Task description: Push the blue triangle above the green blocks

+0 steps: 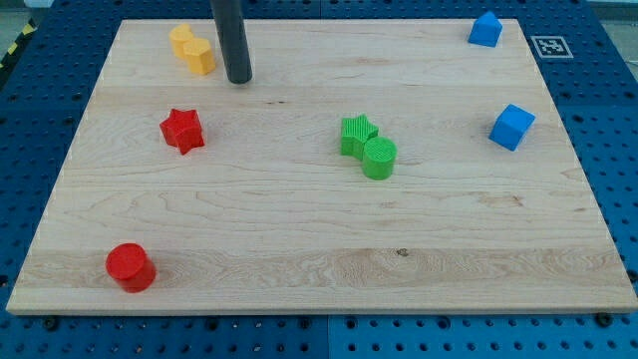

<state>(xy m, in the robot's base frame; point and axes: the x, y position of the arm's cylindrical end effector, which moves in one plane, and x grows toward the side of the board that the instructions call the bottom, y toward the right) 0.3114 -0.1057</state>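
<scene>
Two green blocks [368, 147] lie right of my tool's tip [238, 79]; blue triangle [485, 29] far right; tool touches nothing, yellow block [192, 49] just left.

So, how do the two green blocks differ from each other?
The green star has pointed arms; the green cylinder is round. The star lies nearer the view's top and left, the cylinder toward the bottom right. Both are green, flat on top, and they touch. My tip is far from both.
</scene>
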